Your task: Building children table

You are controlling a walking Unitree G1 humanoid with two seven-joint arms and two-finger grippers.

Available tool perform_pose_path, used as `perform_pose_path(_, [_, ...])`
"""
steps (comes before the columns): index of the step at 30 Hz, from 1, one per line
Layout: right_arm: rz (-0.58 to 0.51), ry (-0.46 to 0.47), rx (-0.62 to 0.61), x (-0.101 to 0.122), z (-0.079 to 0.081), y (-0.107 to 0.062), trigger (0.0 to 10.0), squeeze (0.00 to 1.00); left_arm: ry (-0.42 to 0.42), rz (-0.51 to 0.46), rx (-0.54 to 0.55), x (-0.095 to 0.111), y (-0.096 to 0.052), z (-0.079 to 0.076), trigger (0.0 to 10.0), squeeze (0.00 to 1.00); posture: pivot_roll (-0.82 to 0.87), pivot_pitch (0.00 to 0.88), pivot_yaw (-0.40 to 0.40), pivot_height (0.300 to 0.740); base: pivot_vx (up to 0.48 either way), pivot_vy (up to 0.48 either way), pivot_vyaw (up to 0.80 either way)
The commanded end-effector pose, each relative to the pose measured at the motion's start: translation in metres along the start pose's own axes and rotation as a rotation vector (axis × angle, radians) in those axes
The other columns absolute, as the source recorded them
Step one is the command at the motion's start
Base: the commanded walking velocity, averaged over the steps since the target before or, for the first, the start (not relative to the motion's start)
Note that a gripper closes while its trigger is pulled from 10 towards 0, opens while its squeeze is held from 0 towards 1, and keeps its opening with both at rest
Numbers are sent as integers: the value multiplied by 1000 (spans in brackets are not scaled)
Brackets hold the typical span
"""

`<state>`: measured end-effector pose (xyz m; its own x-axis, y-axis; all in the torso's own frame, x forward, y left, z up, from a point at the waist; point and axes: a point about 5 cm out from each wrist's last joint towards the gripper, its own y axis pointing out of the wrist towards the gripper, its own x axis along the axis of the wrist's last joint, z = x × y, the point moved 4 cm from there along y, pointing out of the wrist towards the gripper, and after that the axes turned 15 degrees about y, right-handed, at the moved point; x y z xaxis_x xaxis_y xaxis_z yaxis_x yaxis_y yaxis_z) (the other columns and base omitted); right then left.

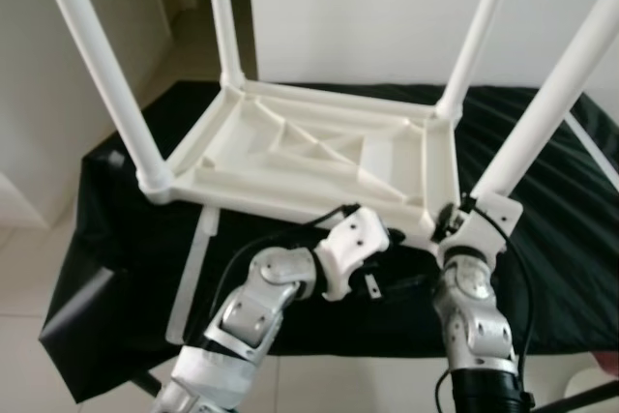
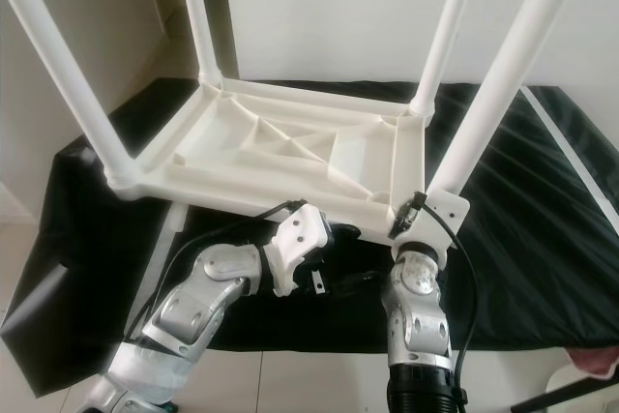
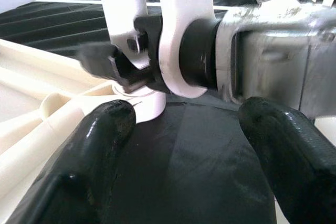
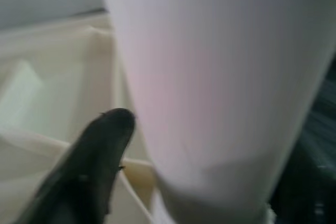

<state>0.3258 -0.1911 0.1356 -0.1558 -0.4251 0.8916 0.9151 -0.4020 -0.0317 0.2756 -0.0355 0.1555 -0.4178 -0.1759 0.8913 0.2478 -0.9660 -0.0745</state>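
**Fourth leg seating at near-right corner of upturned table**

Tabletop (image 1: 290,157) lies underside up on a black cloth (image 1: 116,239), centre of the head views. Four white legs point upward, one at each corner. Near-right leg (image 1: 551,103) rises from lower centre-right toward the upper right edge of the frame.

Right gripper (image 1: 462,215) sits at the base of that leg, lower right of centre. Right wrist view: the leg is immediately beside one black finger (image 4: 92,166); the other finger is hidden, so a full clasp cannot be confirmed.

Left gripper (image 3: 178,145) is spread wide with nothing between its fingers, low over the cloth near the same corner socket (image 3: 144,103), lower centre of the head views.

Judgement: step in hand is fixing the last leg into its socket. Next move likely calls for twisting or pressing the leg home while the tabletop is steadied, then checking it stands straight.

A loose white strip (image 1: 193,273) lies on the cloth, lower left.
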Motion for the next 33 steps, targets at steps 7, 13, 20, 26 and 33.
perform_pose_path(7, [6, -23, 119, 4, -13, -19, 10000, 1000, -9, 27, 61, -4, -3, 1, 10000, 0, 1, 0, -26, 740, 0, 0, 0])
perform_pose_path(13, [45, -46, 264, 8, -19, -23, 10000, 341, -13, 21, 58, -3, 0, 3, 10000, 0, -3, 0, -29, 740, 0, 0, 0])
perform_pose_path(20, [65, -193, 401, 15, -41, -18, 10000, 0, 0, 28, 80, -4, -1, 11, 10000, 0, 4, 0, -47, 740, 0, 0, 0])
perform_pose_path(26, [78, -268, 499, 19, -43, -6, 10000, 0, 15, 29, 74, -4, 1, 11, 10000, 0, 10, 0, -47, 740, 0, 0, 0])
perform_pose_path(33, [116, -295, 571, 11, -32, 12, 10000, 0, 28, 36, 79, -4, 1, 14, 10000, 0, 12, 0, -37, 740, 0, 0, 0])
